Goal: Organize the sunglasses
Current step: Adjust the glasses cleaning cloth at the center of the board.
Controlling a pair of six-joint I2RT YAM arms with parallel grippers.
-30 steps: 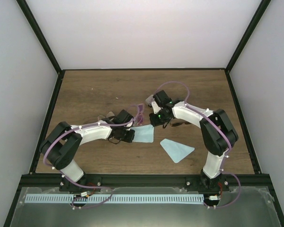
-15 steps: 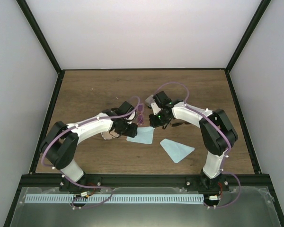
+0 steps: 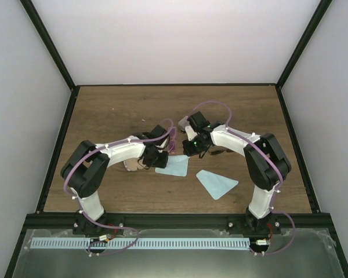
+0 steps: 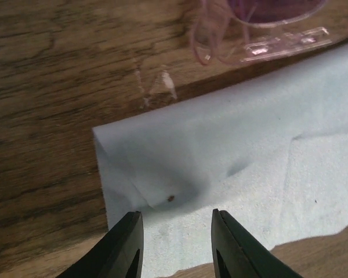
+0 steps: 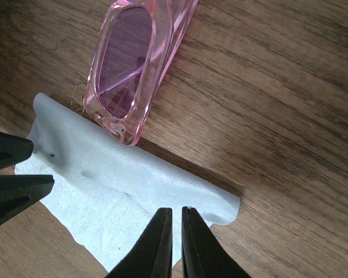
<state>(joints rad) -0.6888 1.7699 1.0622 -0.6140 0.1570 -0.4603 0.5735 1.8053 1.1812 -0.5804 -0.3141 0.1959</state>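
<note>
The pink-framed sunglasses (image 5: 133,63) with purple lenses lie on the wood, folded, at the far edge of a light blue cloth (image 5: 122,191). In the left wrist view they sit at the top (image 4: 267,17), above the cloth (image 4: 220,156). My left gripper (image 4: 177,237) hovers open over the cloth's left part, with nothing between its fingers. My right gripper (image 5: 176,217) is shut, its tips over the cloth's near right edge. From above, both grippers (image 3: 160,157) (image 3: 190,149) flank the sunglasses (image 3: 173,139). A thin dark frame (image 3: 222,152) lies under the right arm.
A second light blue cloth (image 3: 216,183) lies near the front right. A small pinkish oval thing (image 3: 130,165) sits beside the left arm. A greyish thing (image 3: 182,123) shows behind the right wrist. Black frame rails (image 3: 58,150) border the table.
The left gripper has swung right and forward onto the cloth's left part, and its jaws went from shut to open. The right arm has stayed where it was.
</note>
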